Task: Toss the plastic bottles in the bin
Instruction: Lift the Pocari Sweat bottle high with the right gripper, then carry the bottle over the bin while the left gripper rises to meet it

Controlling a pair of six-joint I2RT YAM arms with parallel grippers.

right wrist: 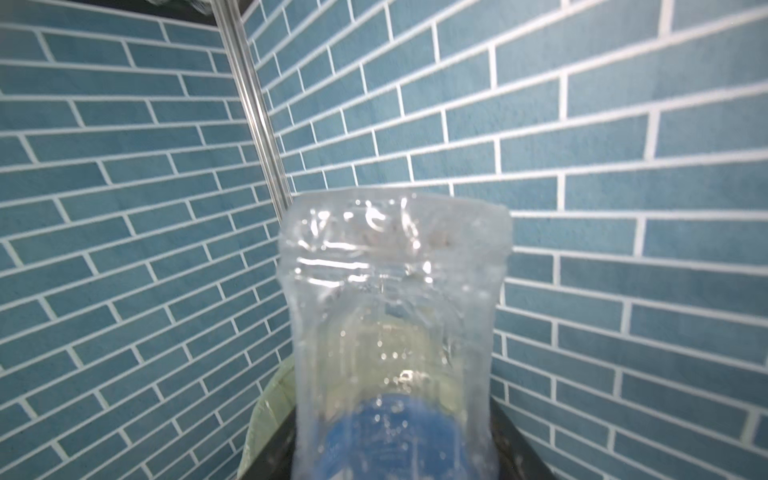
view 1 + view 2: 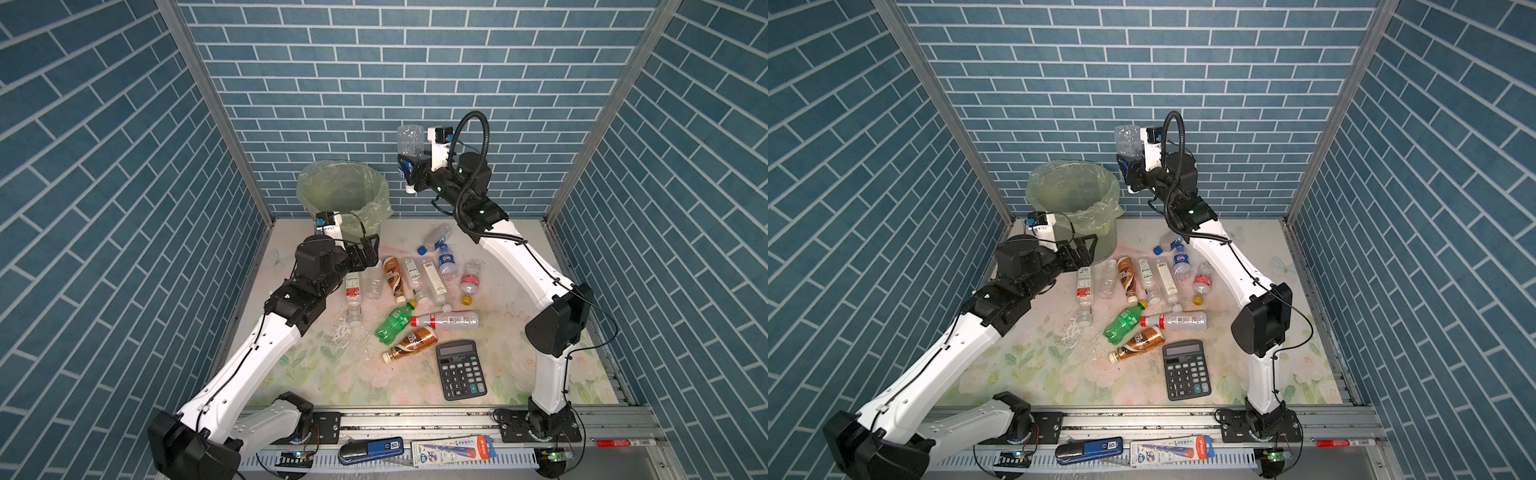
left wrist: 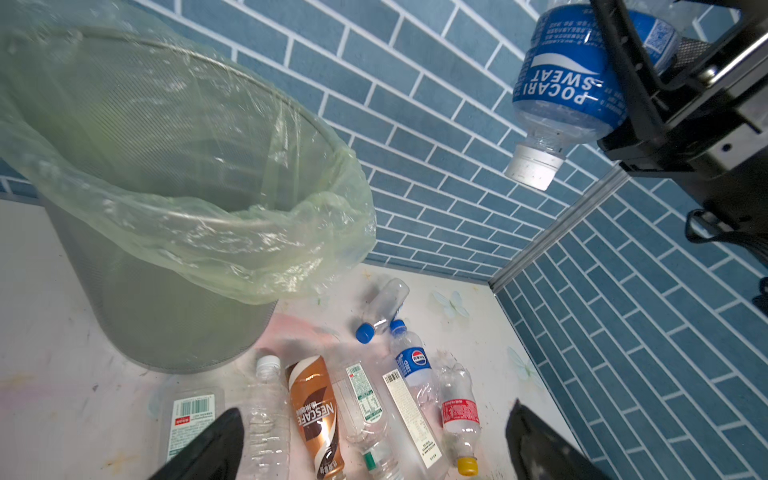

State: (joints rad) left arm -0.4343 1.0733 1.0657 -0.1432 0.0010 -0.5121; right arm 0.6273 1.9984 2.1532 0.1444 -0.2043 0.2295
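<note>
The far wall (image 2: 415, 62), the left wall (image 2: 83, 208) and the right wall (image 2: 706, 208) are all blue bricks with white lines. A shiny metal post (image 2: 216, 108) runs up each far corner. The bench (image 2: 324, 374) top is pale, with soft green leaves and pink flowers. A grey metal rail (image 2: 415, 419) lies along its near edge. The light is even.

Brick-print wall panels (image 2: 415, 62) on aluminium frame posts (image 2: 216, 108) mark a lab booth.
</note>
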